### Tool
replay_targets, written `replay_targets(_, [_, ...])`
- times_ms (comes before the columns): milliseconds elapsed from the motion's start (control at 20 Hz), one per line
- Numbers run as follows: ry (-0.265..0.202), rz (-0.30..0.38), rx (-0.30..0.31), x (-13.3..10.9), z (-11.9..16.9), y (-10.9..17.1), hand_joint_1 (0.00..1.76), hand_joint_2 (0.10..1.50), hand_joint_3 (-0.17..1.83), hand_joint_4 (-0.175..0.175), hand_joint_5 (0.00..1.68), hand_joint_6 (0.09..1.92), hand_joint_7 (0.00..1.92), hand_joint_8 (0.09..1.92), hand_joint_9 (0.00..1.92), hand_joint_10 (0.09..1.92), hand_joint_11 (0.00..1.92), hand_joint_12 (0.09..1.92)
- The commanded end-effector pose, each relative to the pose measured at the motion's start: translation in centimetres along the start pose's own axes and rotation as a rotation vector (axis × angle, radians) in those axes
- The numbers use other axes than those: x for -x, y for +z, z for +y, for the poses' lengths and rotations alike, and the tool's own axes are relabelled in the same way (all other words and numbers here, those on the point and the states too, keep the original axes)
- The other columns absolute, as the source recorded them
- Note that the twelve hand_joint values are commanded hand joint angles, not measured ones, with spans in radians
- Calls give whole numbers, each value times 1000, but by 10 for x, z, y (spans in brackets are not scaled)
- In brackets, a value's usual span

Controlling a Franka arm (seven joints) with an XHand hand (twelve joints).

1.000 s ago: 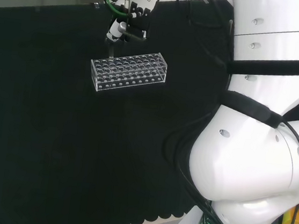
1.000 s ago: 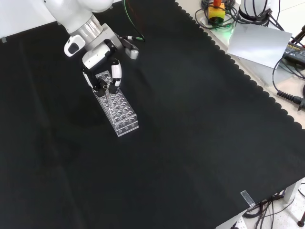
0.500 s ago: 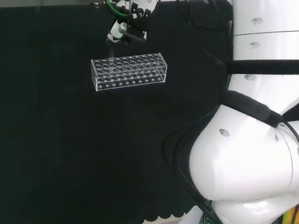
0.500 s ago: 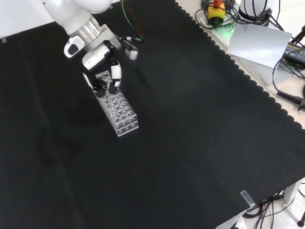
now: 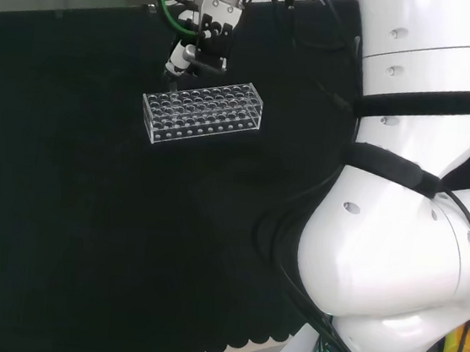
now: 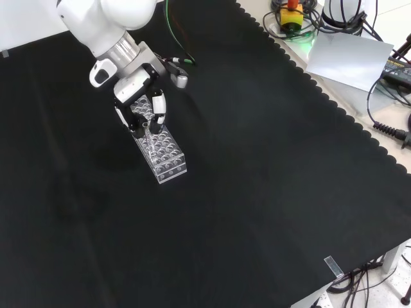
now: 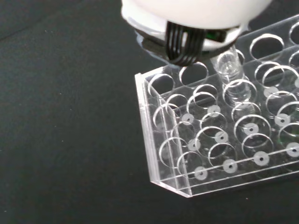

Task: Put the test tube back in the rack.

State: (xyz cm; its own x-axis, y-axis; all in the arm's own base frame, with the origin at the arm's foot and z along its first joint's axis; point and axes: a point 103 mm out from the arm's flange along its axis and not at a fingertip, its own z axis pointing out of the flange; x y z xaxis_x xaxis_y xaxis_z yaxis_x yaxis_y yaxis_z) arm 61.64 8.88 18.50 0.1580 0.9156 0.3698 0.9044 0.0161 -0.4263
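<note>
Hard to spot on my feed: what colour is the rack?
Colourless clear plastic rack with round holes, on black cloth; wrist view shows it best.

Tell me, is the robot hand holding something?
Yes. The robot hand holds a clear test tube by its upper end, fingers curled round it, above the clear test tube rack.

no legible text or numbers anywhere, rack (image 7: 219, 140) unmarked (plain clear plastic), black cloth (image 6: 270, 179) unprinted

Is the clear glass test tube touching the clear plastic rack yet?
Touching: in the wrist view the clear glass test tube stands down inside a hole of the clear plastic rack.
</note>
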Motion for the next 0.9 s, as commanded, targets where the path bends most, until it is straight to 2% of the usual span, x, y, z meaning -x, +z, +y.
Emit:
replay_targets(50, [-18,15,-18,-7,2,6,1433,692,554,-175,1352,129,1327,773,1259,768,1141,886])
replay_targets(900, [-12,3,-60,-2,-3,29,1434,694,550,-175,1349,135,1329,767,1260,762,1142,887])
